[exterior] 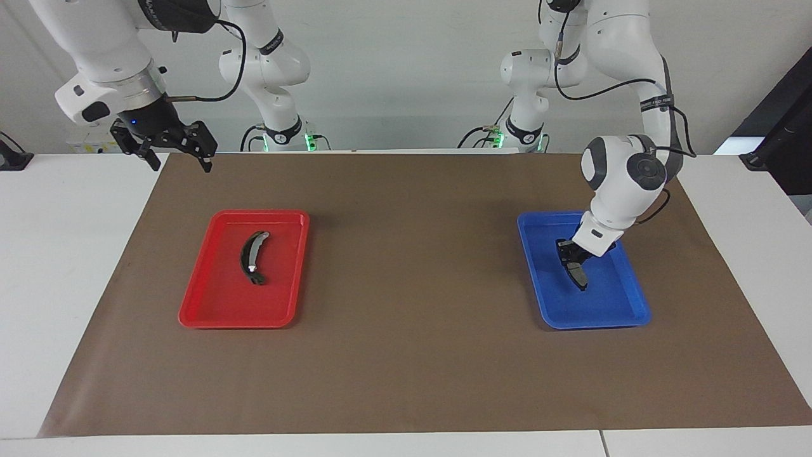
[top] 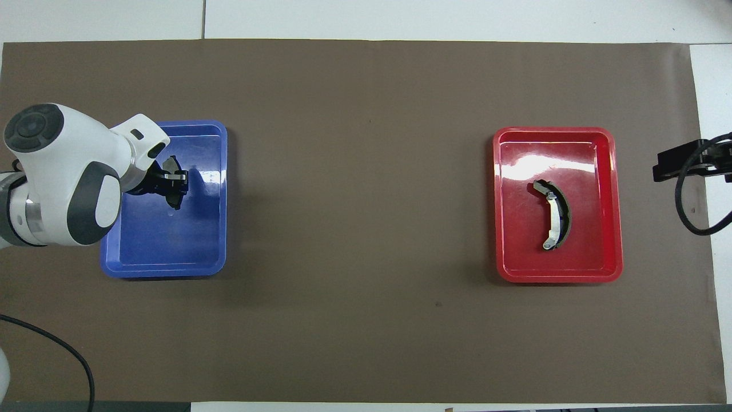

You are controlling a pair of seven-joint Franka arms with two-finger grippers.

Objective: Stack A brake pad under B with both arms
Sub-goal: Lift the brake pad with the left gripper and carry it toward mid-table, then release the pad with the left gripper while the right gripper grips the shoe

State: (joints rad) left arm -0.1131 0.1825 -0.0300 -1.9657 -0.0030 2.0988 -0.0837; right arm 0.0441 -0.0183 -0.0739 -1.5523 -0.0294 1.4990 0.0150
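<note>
Facing view: left hand [exterior: 573,255] clamped on pad [exterior: 578,274], prob. lifted.

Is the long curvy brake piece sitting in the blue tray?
No, the long curved brake shoe lies in the red tray; the left hand holds the small pad above the blue tray.

Left arm bent down steeply, wrist tilted, left hand [exterior: 573,255] low with fingertips closed on the pad. Right arm waits raised at its own end, right hand [exterior: 170,150] up in the air, fingers spread apart.
</note>
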